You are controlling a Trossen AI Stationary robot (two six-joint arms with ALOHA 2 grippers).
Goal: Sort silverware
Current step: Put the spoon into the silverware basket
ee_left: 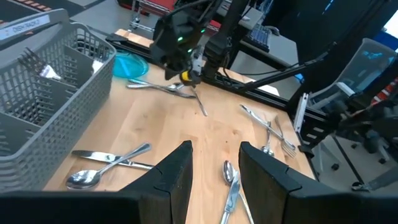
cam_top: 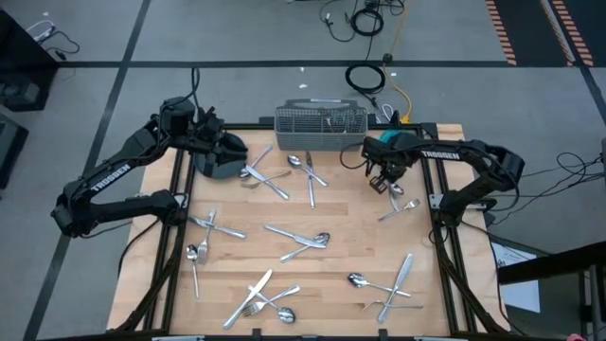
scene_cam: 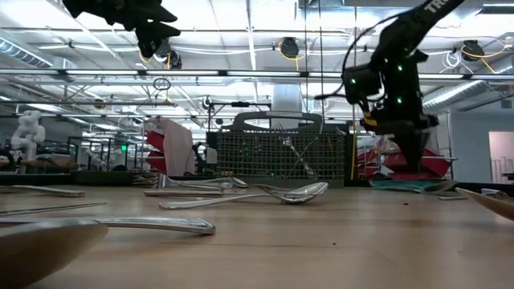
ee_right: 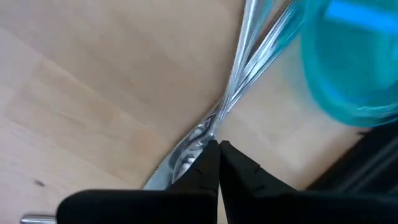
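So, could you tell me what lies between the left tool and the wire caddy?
In the high view, a piece of silverware: its handle reaches up between the left tool and the caddy.
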